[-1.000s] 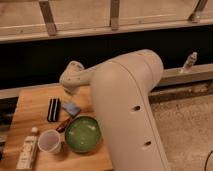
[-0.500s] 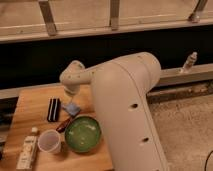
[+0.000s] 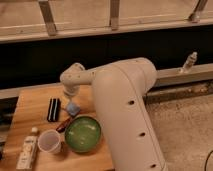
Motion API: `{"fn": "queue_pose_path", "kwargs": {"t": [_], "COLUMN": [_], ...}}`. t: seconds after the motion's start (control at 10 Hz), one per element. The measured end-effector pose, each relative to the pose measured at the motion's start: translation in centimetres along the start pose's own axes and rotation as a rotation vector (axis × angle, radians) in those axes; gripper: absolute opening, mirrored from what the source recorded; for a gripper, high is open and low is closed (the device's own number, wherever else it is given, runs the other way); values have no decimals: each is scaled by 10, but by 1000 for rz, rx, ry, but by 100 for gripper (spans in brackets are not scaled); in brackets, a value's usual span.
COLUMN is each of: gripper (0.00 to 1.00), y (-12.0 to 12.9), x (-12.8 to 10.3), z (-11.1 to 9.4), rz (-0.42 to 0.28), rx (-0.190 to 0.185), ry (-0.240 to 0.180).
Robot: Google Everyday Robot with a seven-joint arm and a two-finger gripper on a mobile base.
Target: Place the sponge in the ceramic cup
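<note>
The light-blue sponge point(image 3: 73, 109) is on or just above the wooden table, between the black block and the big white arm. My gripper point(image 3: 71, 101) hangs from the arm's wrist right over the sponge, at its top edge, and whether it holds the sponge cannot be made out. The white ceramic cup point(image 3: 50, 141) stands upright near the table's front left, just left of the green bowl and well in front of the sponge.
A wide green bowl point(image 3: 83, 134) sits in front of the sponge. A black ribbed block point(image 3: 53, 109) lies to its left. A small reddish item point(image 3: 63, 125) lies between block and bowl. A white bottle point(image 3: 28, 151) lies at the front left. The wooden table point(image 3: 30, 107) ends close by.
The gripper has come down slightly, nearer the sponge. Nothing else has moved.
</note>
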Motion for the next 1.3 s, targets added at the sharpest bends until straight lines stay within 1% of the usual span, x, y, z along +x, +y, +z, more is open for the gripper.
{"fn": "queue_pose_path", "kwargs": {"t": [0.3,0.6,0.9,1.0,1.3], "gripper": [80,80,80,76,49], "y": [8,13,17,16,17], "x": [-3,-4,2,4,3], "z": [17,35,53,54,55], "rz": [0,1,18,22,12], "rx": [-42,-74,-108,-112,-114], "ry": [1,8,11,10,6]}}
